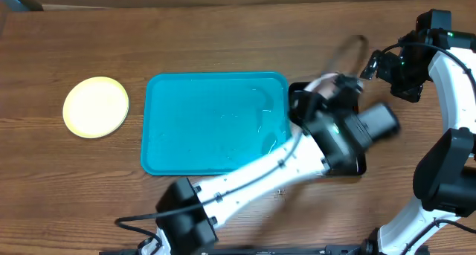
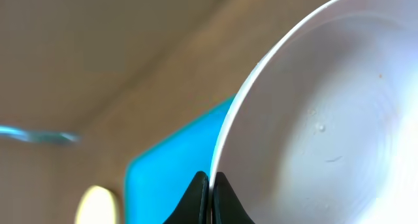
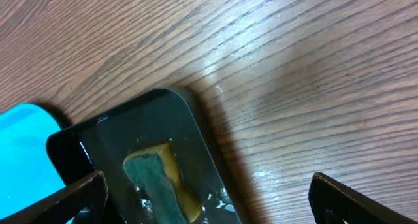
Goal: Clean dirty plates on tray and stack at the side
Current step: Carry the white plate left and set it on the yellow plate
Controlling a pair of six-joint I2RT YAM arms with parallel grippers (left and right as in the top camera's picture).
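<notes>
white plate [image 2: 326, 119] — rim between fingers [image 2: 196, 199]

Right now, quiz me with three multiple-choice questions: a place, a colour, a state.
1. Where is the sponge? A in the black tray; B on a plate; C on the floor.
2. What colour is the plate lying on the table? A white; B pale yellow; C black.
3. The left gripper is: A open; B shut on the white plate; C out of view.
Answers: 1 A, the right wrist view shows it there; 2 B, seen overhead; 3 B, its fingers pinch the rim.
</notes>
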